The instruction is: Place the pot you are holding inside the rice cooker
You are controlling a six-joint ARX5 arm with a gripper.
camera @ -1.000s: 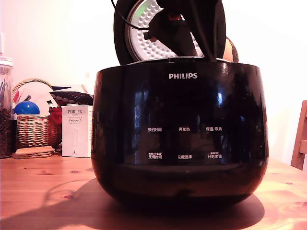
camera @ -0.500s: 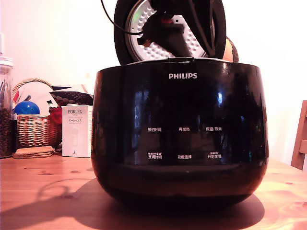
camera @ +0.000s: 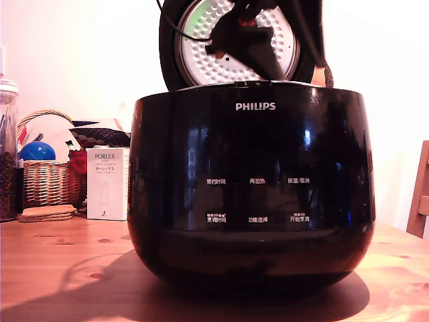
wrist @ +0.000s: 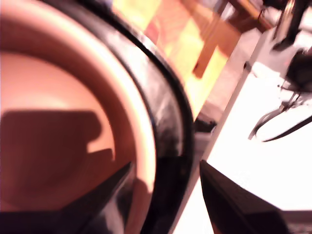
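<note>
Glossy black rice cooker (camera: 251,181) stands on the wooden table (camera: 60,268), lid (camera: 234,43) tipped up behind the body so the well is open for loading. Wrist view: pot (wrist: 58,122) sits w/ its rim ringed by the cooker's black collar, i.e. apparently seated inside; blur prevents confirming full depth. Gripper (wrist: 165,190) hangs above the cooker rim, fingers spread, one inside the pot wall, one outside, no clamping visible. Judged step: release approx. complete; lift clear w/o snagging the rim.
</note>
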